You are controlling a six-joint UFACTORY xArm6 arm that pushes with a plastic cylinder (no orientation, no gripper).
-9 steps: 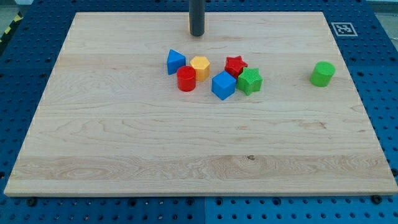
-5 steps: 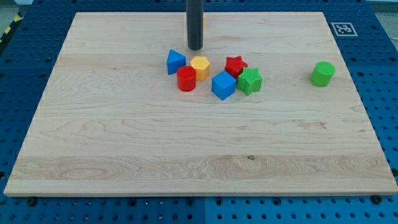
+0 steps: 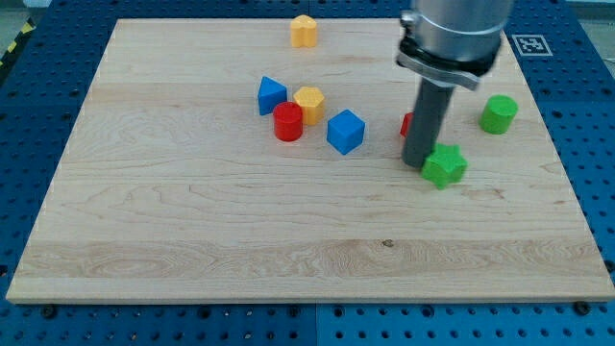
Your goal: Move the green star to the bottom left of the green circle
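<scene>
The green star (image 3: 446, 165) lies right of the board's middle, below and to the left of the green circle (image 3: 499, 113) near the right edge. My tip (image 3: 416, 162) stands touching the star's left side. The rod hides most of the red star (image 3: 407, 124), of which only a sliver shows behind it.
A blue triangle (image 3: 271, 95), a yellow hexagon (image 3: 309, 101), a red cylinder (image 3: 287, 122) and a blue cube (image 3: 346, 132) cluster at upper middle. Another yellow block (image 3: 304, 31) sits near the top edge. The arm's grey body (image 3: 452, 34) hangs over the upper right.
My tip has moved from the top middle to the right and down. The green star slid right and down, out of the cluster. The red star shifted right. The top yellow block is uncovered.
</scene>
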